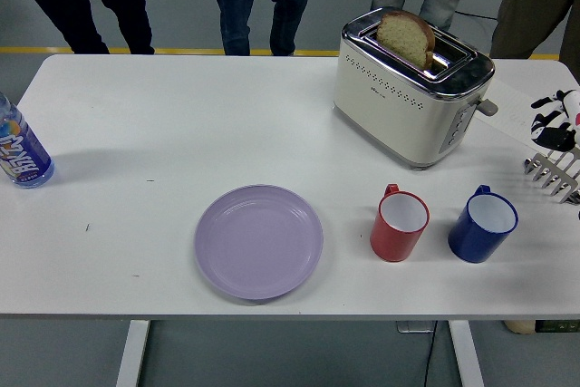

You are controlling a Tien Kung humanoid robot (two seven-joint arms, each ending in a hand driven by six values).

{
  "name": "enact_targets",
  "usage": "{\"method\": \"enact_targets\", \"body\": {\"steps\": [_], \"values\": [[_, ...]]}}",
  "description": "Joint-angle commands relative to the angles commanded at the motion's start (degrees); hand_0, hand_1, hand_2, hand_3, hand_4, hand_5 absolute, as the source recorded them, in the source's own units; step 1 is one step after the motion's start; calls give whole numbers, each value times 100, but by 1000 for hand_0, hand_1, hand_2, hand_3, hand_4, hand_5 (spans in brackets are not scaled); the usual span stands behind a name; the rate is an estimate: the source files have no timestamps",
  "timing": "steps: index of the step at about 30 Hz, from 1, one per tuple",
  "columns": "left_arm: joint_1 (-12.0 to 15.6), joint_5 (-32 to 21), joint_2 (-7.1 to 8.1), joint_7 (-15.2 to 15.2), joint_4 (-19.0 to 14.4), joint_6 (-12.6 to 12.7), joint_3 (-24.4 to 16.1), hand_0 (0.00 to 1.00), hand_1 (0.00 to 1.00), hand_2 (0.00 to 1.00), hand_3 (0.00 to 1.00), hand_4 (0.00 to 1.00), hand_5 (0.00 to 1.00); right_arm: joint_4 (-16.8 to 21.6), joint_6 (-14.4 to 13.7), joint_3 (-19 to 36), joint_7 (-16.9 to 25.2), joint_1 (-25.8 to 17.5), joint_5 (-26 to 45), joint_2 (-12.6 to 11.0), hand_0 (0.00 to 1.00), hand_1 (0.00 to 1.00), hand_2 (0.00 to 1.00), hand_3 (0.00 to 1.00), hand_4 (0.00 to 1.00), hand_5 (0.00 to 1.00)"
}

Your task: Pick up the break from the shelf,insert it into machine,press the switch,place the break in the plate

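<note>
Bread standing in the toaster, plate and cups waiting at the near edge

The bread slice sits half out of the cream toaster near the table's far right. A lilac plate, red cup and blue cup line the near edge; a bottle stands at the left edge.

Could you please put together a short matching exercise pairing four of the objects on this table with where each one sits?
Things:
1. slice of brown bread
2. round lilac plate
3. blue-labelled plastic bottle
4. dark blue mug

Places:
A. at the table's left edge
B. right of the red mug
C. standing in the slot of the cream toaster
D. near the front edge, left of the mugs

Pairs: 1-C, 2-D, 3-A, 4-B
</note>
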Motion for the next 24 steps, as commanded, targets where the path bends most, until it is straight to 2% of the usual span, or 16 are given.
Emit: {"method": "enact_targets", "body": {"steps": [3,4,9,10,15,16,22,23,24], "values": [[0,-6,2,0,0,1,-2,630,497,495,539,334,809,74,-174,81,66,24,19,-26,362,309,489,672,406,109],[0,-8,2,0,0,1,-2,630,498,494,539,333,808,87,-200,88,80,29,30,-30,430,399,551,703,406,99],[0,6,1,5,0,-1,-10,630,498,494,539,333,808,204,-385,141,203,68,127,-48,430,399,551,703,406,99],[1,-1,2,4,0,0,-8,630,498,495,539,335,811,238,-433,152,243,78,162,-50,527,517,617,741,415,104],[4,-3,3,5,0,-2,-2,630,498,495,539,335,811,418,-598,163,413,144,292,-55,527,517,617,741,415,104],[5,-4,3,6,0,-3,-1,630,498,496,539,334,809,428,-607,163,424,149,300,-54,599,583,669,766,445,135],[8,21,9,10,0,-3,-15,630,498,496,539,334,809,594,-634,144,569,294,481,-53,599,583,669,766,445,135],[9,25,11,11,0,-3,-17,630,497,493,539,335,811,609,-624,140,588,317,504,-53,682,657,703,774,507,218],[9,27,12,11,0,-3,-17,630,497,493,539,335,811,623,-614,134,607,340,527,-51,682,657,703,774,507,218]]}}
